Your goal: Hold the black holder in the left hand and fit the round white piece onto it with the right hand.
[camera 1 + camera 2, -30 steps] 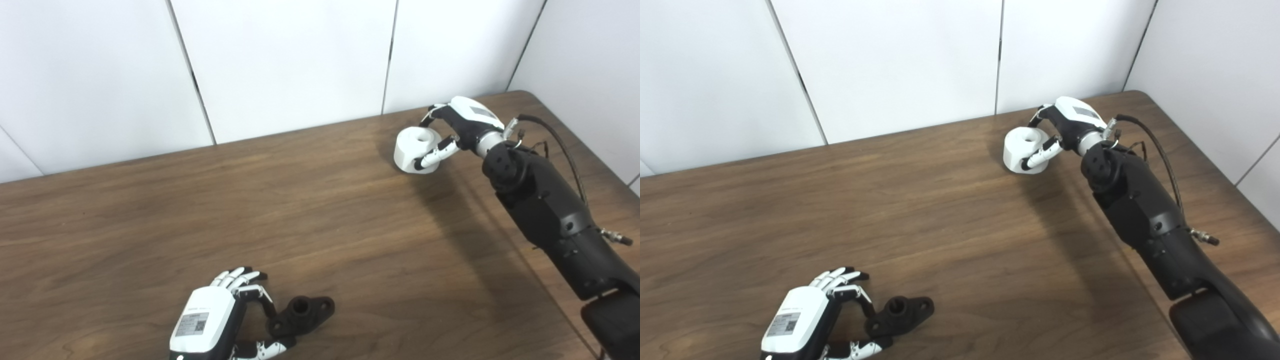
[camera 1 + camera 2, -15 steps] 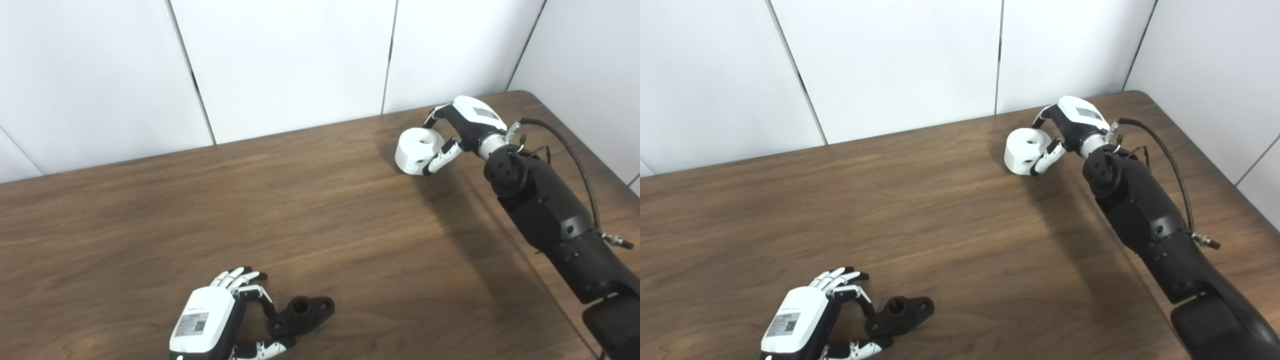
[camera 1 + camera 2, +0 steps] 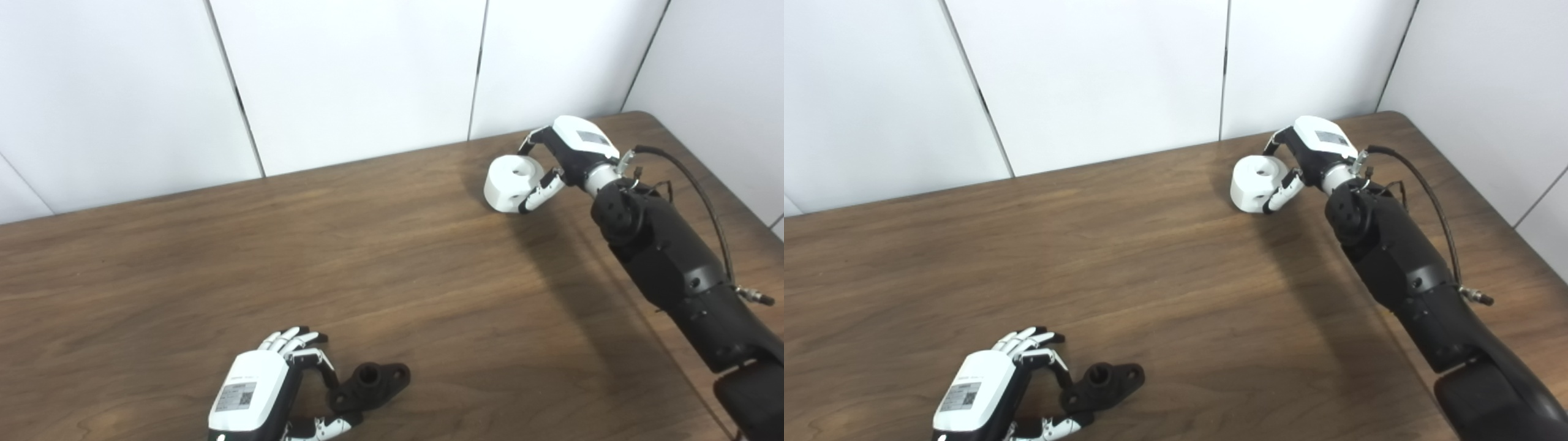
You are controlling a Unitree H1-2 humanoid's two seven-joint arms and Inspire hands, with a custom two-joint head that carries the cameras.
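The right robot hand [image 3: 560,159] grips the round white piece [image 3: 511,184] at the bench's [image 3: 392,257] two o'clock; it looks rigid, light, best held by its sides.

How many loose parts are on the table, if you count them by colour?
Black: 1, the black holder, at the left hand.
White: 1, the round white piece, gripped by the right hand.
Total: 2 parts on the brown table.
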